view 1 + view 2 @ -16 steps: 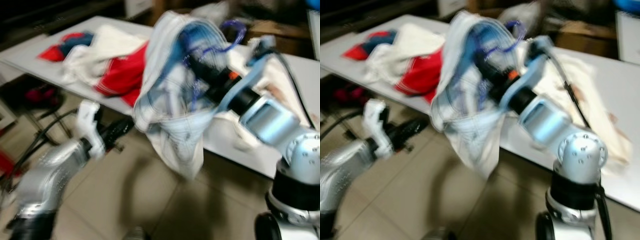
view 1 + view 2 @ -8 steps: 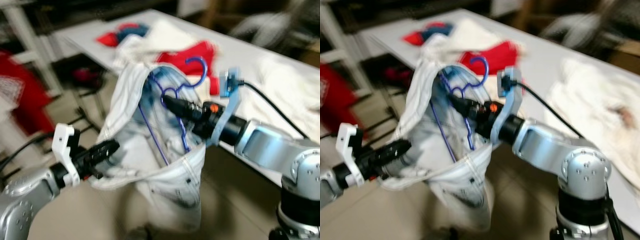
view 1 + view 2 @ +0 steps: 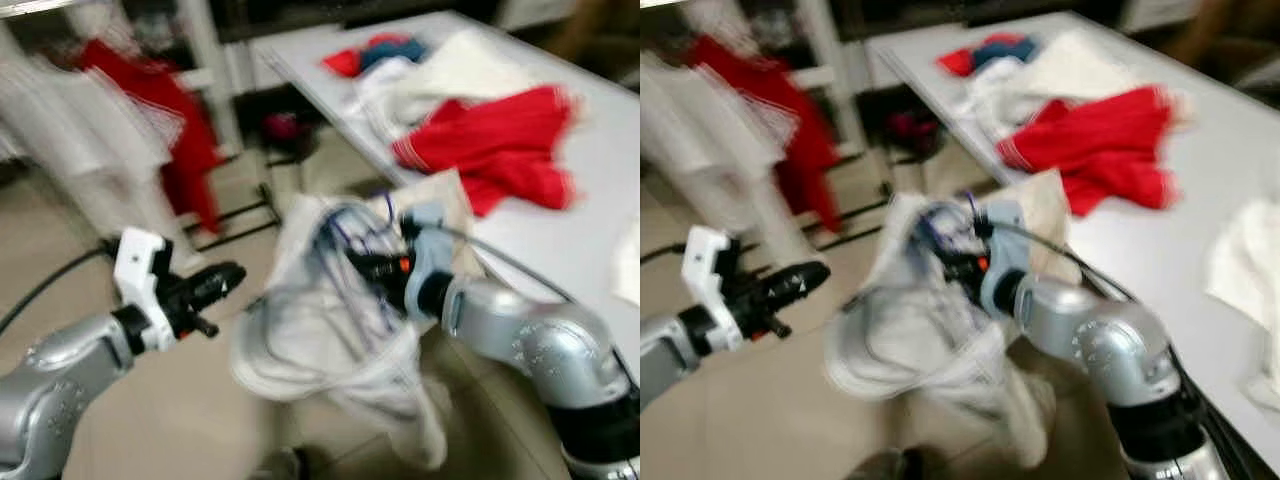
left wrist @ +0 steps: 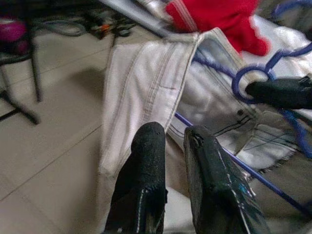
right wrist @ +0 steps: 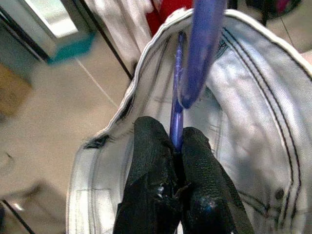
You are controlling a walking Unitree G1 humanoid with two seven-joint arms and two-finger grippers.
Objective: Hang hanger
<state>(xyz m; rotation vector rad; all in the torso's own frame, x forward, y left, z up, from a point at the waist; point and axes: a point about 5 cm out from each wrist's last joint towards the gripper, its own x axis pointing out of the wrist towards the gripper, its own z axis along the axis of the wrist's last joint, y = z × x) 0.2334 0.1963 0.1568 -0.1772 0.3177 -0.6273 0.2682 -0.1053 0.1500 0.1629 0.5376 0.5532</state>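
Swinging left since a second ago, the view now takes in hung red and white garments (image 3: 140, 120) at far left, with the table (image 3: 560, 240) on the right. Pale denim (image 3: 330, 340) hangs centre on the blue hanger (image 5: 178, 112), pinched in the right gripper (image 5: 175, 146). The left gripper (image 4: 173, 141), jaws nearly closed and empty, sits just beside; hanging looks imminent.
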